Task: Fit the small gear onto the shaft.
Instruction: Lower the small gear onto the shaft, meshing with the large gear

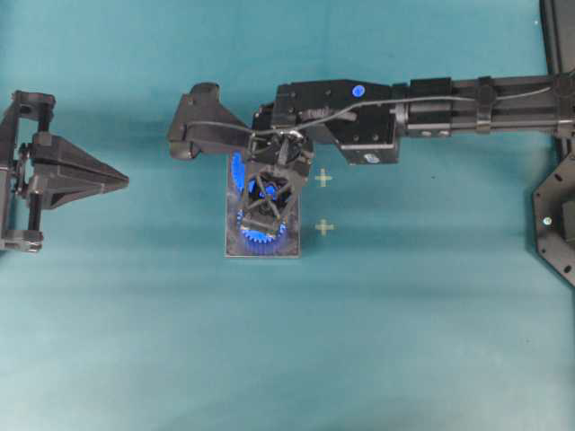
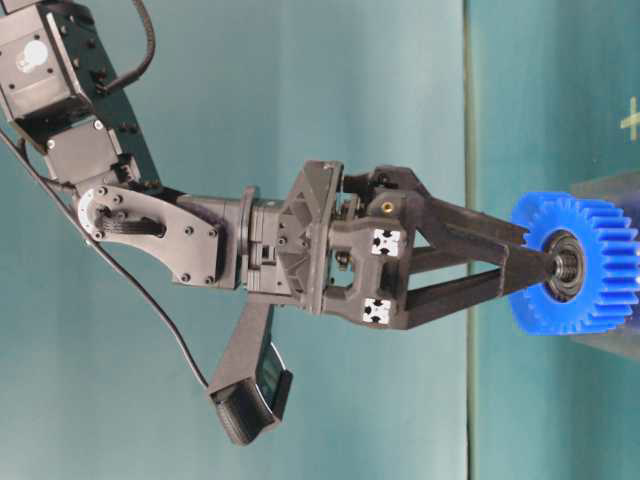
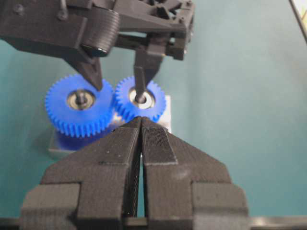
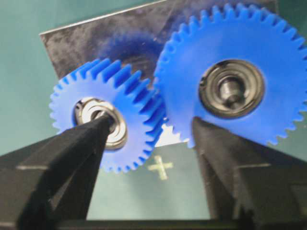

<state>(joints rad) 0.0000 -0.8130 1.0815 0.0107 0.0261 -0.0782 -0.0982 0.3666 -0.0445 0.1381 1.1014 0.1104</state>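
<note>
The small gear (image 4: pixel 103 122) sits tilted over the grey plate (image 4: pixel 86 43), its teeth meshed with the larger blue gear (image 4: pixel 235 72). My right gripper (image 4: pixel 152 122) hangs over both gears, open. One fingertip (image 4: pixel 98 125) rests at the small gear's bearing hub and the other fingertip (image 4: pixel 204 132) at the larger gear's rim. The shaft's end shows inside that hub. From above, the small gear (image 1: pixel 260 238) peeks out below the right gripper's body. My left gripper (image 3: pixel 140 119) is shut on nothing and points at the gears from a distance, at the left (image 1: pixel 121 182) of the overhead view.
A silver pin (image 4: pixel 229 90) shows in the larger gear's hub. Two pale cross marks (image 1: pixel 323 178) (image 1: pixel 324 227) lie on the teal table just right of the plate (image 1: pixel 292 250). The right arm (image 1: pixel 467 103) stretches in from the right edge. A black fixture (image 1: pixel 557 215) sits far right.
</note>
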